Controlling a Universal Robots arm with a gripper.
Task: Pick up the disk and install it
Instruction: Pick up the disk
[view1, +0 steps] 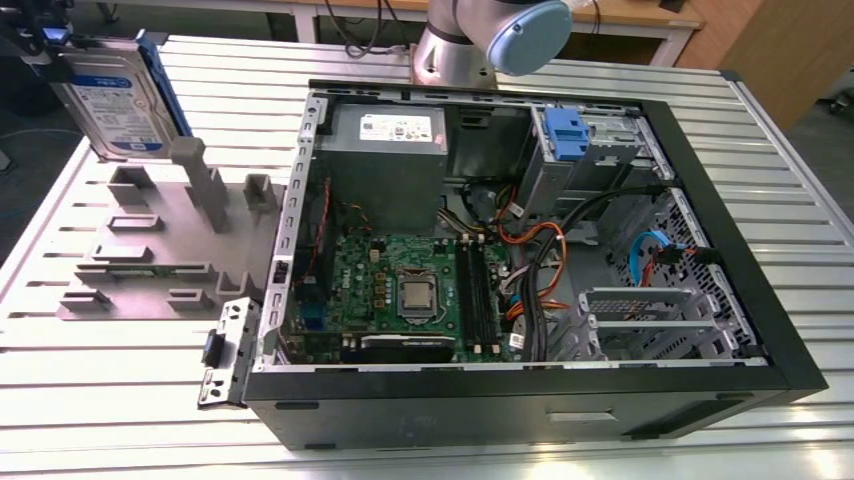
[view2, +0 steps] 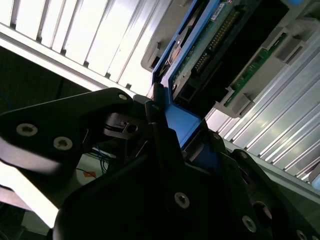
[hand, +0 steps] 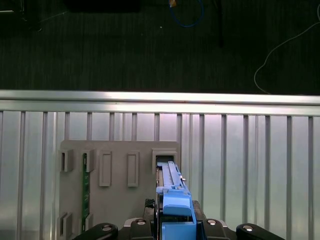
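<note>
Table: you work on a ribbed silver metal table (view1: 107, 400), its slats running across the exterior view.
Floor: in the first wrist view, a dark floor (hand: 100, 50) lies beyond the table's edge.
Floor cables: a blue cable (hand: 186, 15) and a thin white cable (hand: 280, 55) trail over it.
Furniture: behind the table you see a wooden desk (view1: 627, 15), with a wooden panel (view1: 774, 50) at the exterior view's right.
Under the desk: dark cords (view1: 360, 30) hang down.
Light: bright glare lies on the slats; the floor is dim.
</note>
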